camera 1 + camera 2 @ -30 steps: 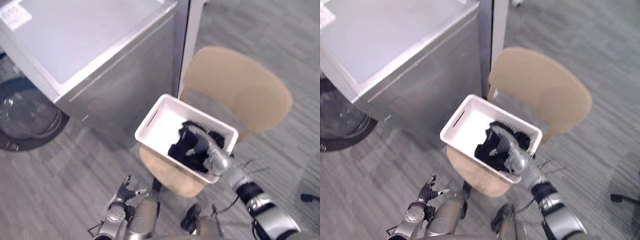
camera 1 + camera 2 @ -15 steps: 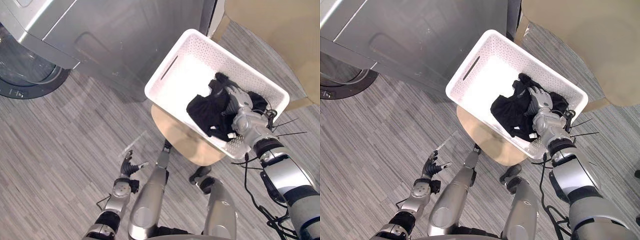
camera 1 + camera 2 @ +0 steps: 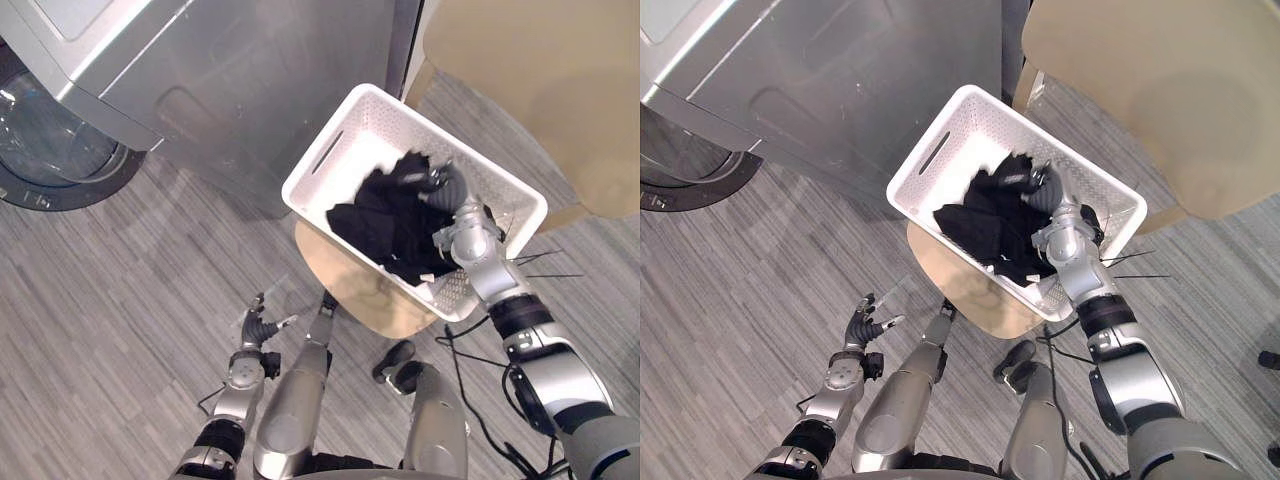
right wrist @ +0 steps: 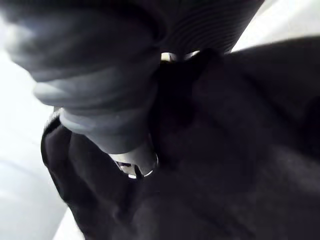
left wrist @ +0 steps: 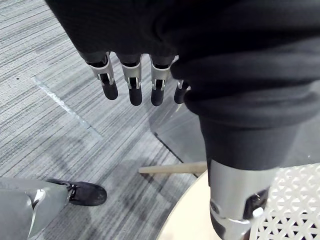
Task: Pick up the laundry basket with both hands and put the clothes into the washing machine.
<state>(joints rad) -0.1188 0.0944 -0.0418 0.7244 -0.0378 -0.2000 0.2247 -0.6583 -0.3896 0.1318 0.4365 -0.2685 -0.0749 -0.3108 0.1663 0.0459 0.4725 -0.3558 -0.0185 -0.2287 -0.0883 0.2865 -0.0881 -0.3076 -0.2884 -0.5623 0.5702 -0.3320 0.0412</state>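
A white perforated laundry basket (image 3: 331,152) rests on the seat of a tan chair (image 3: 362,296) beside the washing machine (image 3: 230,80). Black clothes (image 3: 385,215) are bunched in the basket's middle. My right hand (image 3: 462,232) reaches in from the near right rim, its fingers curled into the dark cloth (image 4: 225,150). My left hand (image 3: 255,330) hangs low over the floor to the chair's left, apart from the basket. Its fingers (image 5: 131,85) are straight and hold nothing.
The washer's round glass door (image 3: 50,150) faces the floor area at far left. A large tan chair back (image 3: 540,90) stands behind the basket at upper right. Grey striped flooring (image 3: 120,300) lies open between the washer door and the chair.
The camera has shifted. My right hand's fingers have curled into the black clothes, and the cloth has bunched up towards the basket's middle. The left hand stays as it was.
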